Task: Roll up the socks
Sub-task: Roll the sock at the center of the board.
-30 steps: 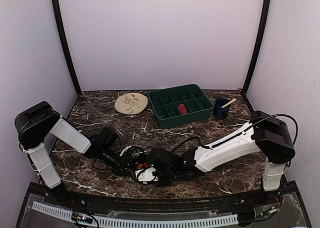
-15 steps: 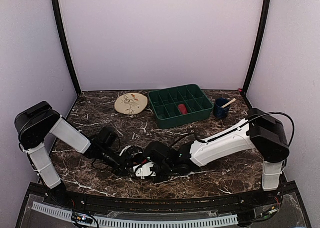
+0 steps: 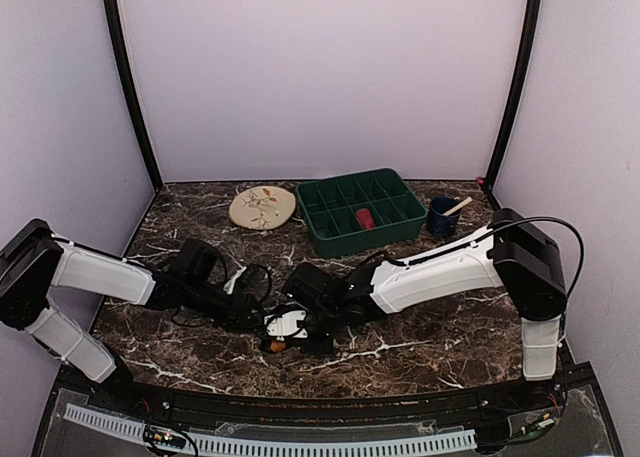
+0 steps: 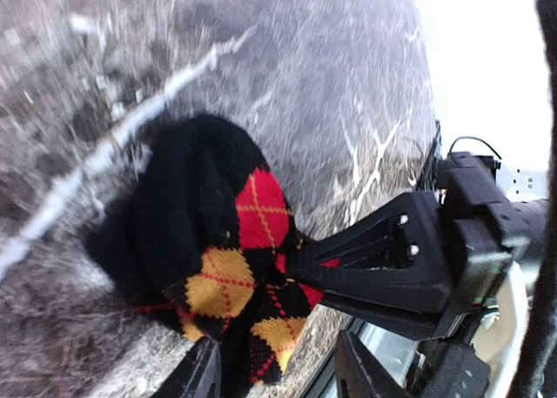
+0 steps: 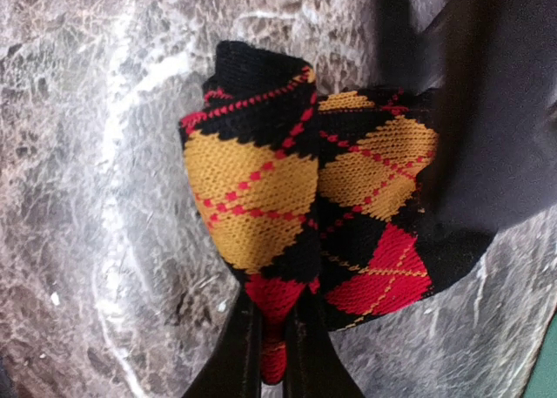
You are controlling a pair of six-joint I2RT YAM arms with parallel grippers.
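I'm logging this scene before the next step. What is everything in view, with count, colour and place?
argyle sock: one, black with red and yellow diamonds, bunched at the table's near middle
plate: one, beige with a floral print, far side, left of centre
tray: one, dark green, compartmented, far centre
red item: one, in a tray compartment; too small to identify
cup: one, dark blue, right of the tray
stick: one, pale wood, leaning in the cup
table: one, dark marble, white veins
left tool: one, black, open, by the sock's end
right tool: one, black, shut on a sock fold
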